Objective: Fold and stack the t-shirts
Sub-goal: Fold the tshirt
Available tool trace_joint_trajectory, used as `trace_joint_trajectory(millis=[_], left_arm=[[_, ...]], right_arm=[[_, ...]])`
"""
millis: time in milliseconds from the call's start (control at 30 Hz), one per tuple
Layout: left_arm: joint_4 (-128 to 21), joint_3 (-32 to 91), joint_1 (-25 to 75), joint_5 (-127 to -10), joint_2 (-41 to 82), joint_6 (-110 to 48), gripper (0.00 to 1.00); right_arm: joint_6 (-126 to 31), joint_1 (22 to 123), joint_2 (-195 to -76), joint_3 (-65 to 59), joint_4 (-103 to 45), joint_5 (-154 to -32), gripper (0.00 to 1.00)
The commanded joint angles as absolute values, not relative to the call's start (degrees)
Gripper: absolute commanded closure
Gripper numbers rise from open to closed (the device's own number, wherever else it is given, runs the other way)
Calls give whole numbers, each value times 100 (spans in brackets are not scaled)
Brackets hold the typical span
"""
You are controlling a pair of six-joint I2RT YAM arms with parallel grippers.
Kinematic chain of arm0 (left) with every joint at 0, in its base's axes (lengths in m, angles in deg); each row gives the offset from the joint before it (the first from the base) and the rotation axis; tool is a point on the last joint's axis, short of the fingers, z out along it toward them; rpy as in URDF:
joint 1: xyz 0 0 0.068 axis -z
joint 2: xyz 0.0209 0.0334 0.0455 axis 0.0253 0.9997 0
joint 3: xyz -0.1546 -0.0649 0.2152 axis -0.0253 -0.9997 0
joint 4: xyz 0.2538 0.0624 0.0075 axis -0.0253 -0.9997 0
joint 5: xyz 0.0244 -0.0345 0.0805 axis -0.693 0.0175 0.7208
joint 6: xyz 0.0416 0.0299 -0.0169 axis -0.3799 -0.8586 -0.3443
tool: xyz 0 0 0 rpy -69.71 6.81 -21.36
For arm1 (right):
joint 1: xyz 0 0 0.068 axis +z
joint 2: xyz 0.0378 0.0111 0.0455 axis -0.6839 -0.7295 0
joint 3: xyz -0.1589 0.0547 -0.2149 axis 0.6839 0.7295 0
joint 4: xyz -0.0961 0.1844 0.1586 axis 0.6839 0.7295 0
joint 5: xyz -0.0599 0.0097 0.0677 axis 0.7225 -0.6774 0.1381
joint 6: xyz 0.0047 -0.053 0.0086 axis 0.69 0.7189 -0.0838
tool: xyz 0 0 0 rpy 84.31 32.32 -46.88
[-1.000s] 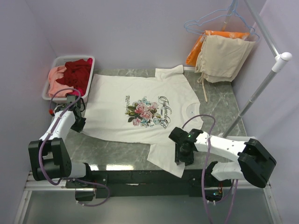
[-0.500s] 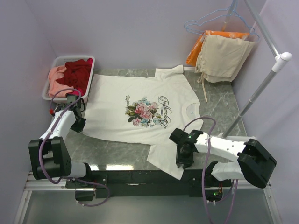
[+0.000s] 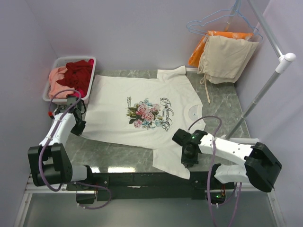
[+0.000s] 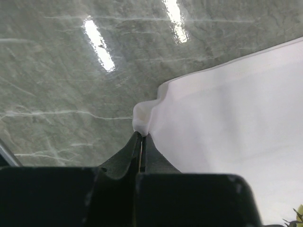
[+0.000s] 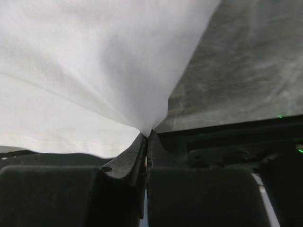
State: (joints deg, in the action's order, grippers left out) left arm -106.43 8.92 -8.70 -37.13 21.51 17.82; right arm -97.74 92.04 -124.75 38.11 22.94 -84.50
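A white t-shirt [image 3: 142, 106] with a pink-rose print and dark script lies spread flat on the marble table [image 3: 118, 153], one sleeve hanging over the near edge. My left gripper [image 3: 79, 126] is shut on the shirt's hem corner [image 4: 142, 120] at the left. Over at the near right, my right gripper [image 3: 188, 160] is shut on the edge of that near sleeve [image 5: 118, 71], the cloth pulled taut from its tips [image 5: 147, 135]. Dark red [image 3: 78, 73] and salmon pink [image 3: 57, 78] t-shirts lie bunched in a basket.
A white basket [image 3: 52, 97] stands at the back left corner. A beige cloth [image 3: 227, 59] and an orange cloth [image 3: 199, 49] hang on a rack at the back right. A white pole [image 3: 265, 90] slants along the right side.
My right gripper has closed on the near sleeve's edge and shifted slightly right. The sleeve has been drawn a little to the right. The left arm has moved slightly left.
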Motion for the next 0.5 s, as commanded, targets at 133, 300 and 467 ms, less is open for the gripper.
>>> trace_joint_trajectory(millis=[133,300,467], left_arm=[[-11009,572,-813,-3332,1580,2092,99],[-11061,492,-690,-3306,1799,2241,99],[-11263,571,-427,-3113,1975,2486,99]], right_arm=[[-10298,9211,-11795,2597,4235,-6547,100],[-10457,9184,-11592,2096,4825,-6142,100],[-10598,9176,-11356,1989,5106,-6001,100]])
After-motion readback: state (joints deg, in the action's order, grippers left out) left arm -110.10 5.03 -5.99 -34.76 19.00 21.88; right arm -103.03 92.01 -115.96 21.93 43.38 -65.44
